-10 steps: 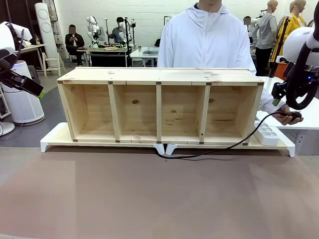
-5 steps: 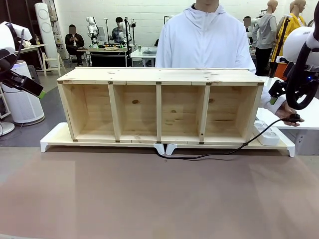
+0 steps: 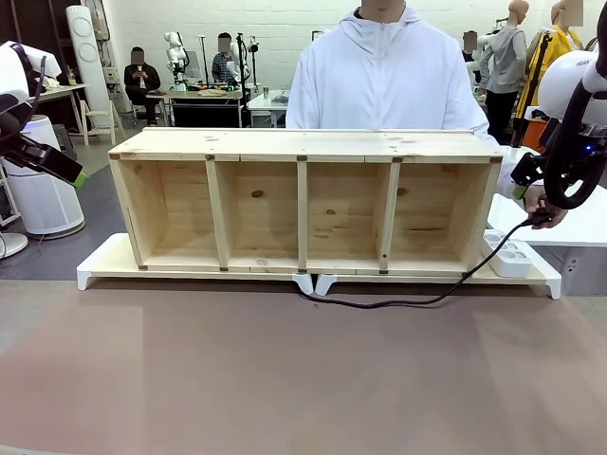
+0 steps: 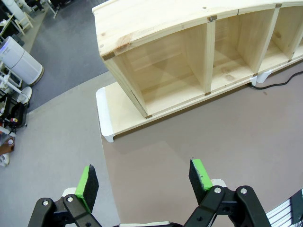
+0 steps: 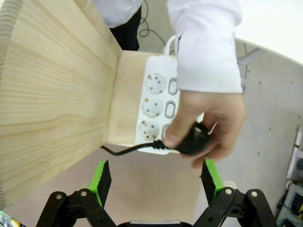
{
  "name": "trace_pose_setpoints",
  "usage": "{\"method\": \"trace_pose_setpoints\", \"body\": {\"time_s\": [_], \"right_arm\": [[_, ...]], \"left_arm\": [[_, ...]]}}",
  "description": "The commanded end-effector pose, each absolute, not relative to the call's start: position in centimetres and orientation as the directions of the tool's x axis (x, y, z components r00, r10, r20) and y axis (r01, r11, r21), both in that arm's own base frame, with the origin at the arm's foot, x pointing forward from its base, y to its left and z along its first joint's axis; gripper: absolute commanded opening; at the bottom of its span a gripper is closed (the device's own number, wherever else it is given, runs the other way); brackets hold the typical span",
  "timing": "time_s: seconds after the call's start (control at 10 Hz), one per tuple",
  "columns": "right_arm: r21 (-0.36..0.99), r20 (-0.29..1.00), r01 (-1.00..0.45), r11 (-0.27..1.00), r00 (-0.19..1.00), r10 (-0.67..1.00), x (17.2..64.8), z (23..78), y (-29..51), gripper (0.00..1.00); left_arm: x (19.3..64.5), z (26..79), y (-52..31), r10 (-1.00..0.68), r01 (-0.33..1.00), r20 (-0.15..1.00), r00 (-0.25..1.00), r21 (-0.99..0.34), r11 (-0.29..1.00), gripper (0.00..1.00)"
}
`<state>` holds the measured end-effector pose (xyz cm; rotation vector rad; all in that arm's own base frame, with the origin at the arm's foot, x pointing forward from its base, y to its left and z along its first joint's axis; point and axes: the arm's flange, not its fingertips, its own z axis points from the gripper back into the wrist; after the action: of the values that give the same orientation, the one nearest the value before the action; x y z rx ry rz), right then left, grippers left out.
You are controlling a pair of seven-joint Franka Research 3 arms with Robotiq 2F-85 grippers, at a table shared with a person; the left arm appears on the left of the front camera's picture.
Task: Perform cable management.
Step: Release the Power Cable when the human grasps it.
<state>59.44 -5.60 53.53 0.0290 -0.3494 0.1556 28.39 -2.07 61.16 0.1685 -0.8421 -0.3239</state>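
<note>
**Plug held up at right, both grippers wide**

I see a brown table [image 3: 285, 379] in a lab room with grey floor, people seated upper left of the front view. One wooden shelf [image 3: 303, 199] with four bays on two wooden bases with white feet [image 3: 114, 265]. One power strip [image 5: 158, 106], three sockets visible. One cable [image 3: 398, 301] runs from centre along the right base to the person's hand [image 5: 208, 127] gripping its plug, centre right. Left gripper [image 4: 144, 178] wide, empty. Right gripper [image 5: 156, 178] wide, empty, just above hand.
</note>
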Motion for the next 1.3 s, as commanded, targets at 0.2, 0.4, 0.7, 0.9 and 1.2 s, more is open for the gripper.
{"method": "trace_pose_setpoints", "body": {"time_s": [0.2,0.4,0.7,0.9,1.2], "right_arm": [[0.002,0.342,-0.157,0.988,0.928,0.147,59.45,53.46,-5.62,0.98],[0.002,0.342,-0.157,0.988,0.928,0.147,59.45,53.46,-5.62,0.98],[0.002,0.342,-0.157,0.988,0.928,0.147,59.45,53.46,-5.62,0.98],[0.002,0.342,-0.157,0.988,0.928,0.147,59.45,53.46,-5.62,0.98],[0.002,0.342,-0.157,0.988,0.928,0.147,59.45,53.46,-5.62,0.98]], "left_arm": [[28.62,61.12,-2.14,-0.349,0.210,0.707,0.615,0.280,0.937,1.00],[28.62,61.12,-2.14,-0.349,0.210,0.707,0.615,0.280,0.937,1.00],[28.62,61.12,-2.14,-0.349,0.210,0.707,0.615,0.280,0.937,1.00],[28.62,61.12,-2.14,-0.349,0.210,0.707,0.615,0.280,0.937,1.00],[28.62,61.12,-2.14,-0.349,0.210,0.707,0.615,0.280,0.937,1.00]]}}
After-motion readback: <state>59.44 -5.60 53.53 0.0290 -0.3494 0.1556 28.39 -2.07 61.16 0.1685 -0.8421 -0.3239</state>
